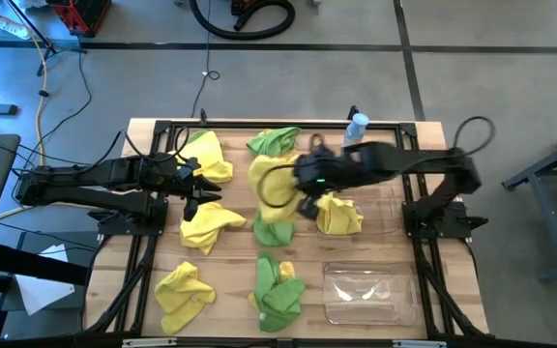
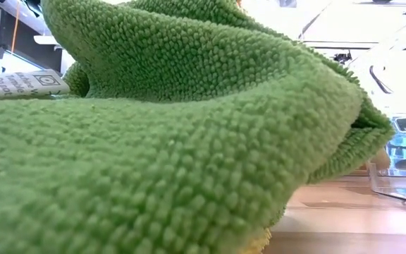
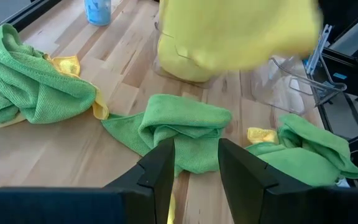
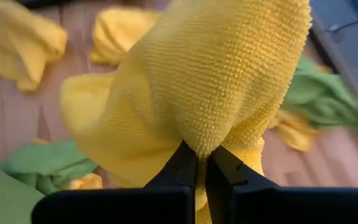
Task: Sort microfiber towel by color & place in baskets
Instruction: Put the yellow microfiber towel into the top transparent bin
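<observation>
My right gripper (image 1: 301, 196) reaches over the table's middle, shut on a yellow microfiber towel (image 1: 270, 181) that it holds lifted above a green towel (image 1: 273, 230). My left gripper (image 1: 201, 190) is open and holds nothing. It hovers at the left between two yellow towels (image 1: 207, 155) (image 1: 207, 222), and its wrist view looks toward the green towel (image 3: 185, 127). Another yellow towel (image 1: 339, 216) lies at the left end of the far clear basket (image 1: 383, 205). The near basket (image 1: 370, 290) holds no towel. My right gripper pinches a raised fold of the yellow towel (image 4: 199, 144) between its two fingers (image 4: 182, 167). The towel is lifted clear of the table. In the right wrist view its bunched cloth spreads out beyond the fingertips.
More towels lie about: green at the far edge (image 1: 274, 143), a green and yellow bunch near the front (image 1: 278, 290), and yellow at front left (image 1: 184, 295). A small blue-capped bottle (image 1: 358, 126) stands at the far edge. A green towel (image 2: 175, 141) fills most of the low view.
</observation>
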